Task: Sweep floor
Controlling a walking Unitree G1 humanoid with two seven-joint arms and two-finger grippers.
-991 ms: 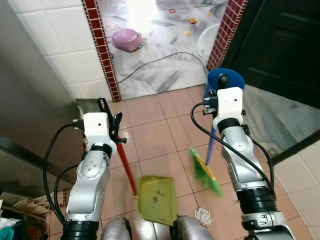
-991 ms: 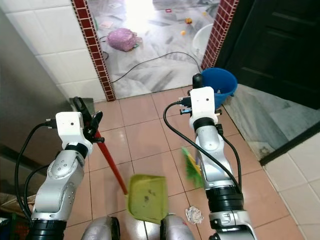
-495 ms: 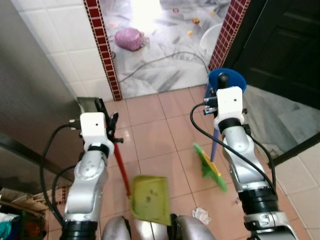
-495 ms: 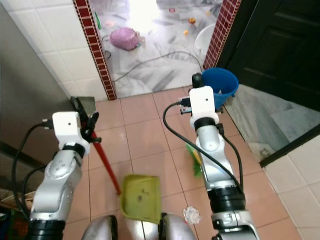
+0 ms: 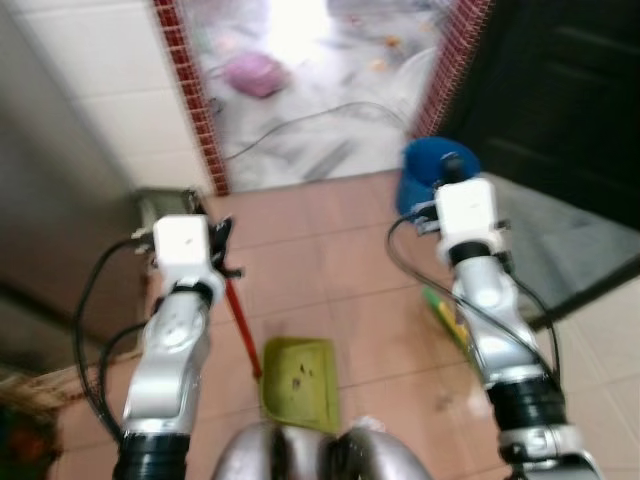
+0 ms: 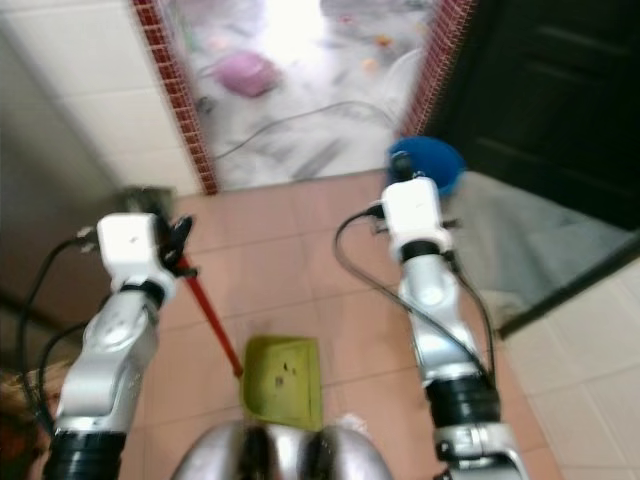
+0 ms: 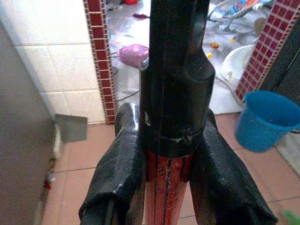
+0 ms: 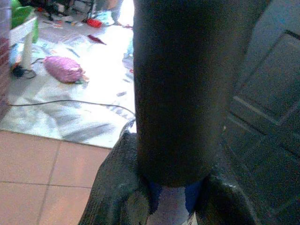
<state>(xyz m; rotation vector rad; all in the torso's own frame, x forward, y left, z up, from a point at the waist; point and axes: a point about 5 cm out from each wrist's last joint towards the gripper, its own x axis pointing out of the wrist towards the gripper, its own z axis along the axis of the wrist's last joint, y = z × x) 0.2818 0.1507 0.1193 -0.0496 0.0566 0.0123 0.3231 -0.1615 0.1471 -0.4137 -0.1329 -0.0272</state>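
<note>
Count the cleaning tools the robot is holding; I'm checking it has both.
2. The dustpan, on its red handle, is clamped in the left gripper and rests on the tiles; the broom hangs beside the right arm, handle in the right gripper.

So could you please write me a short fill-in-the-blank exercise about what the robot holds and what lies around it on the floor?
1. The left gripper is shut on the ______ handle of the dustpan.
2. The dustpan's colour is ______.
3. The bucket beyond the right gripper is ______.
4. A dark ______ lies across the grey floor past the doorway.

Missing words: red; green; blue; cable
</note>
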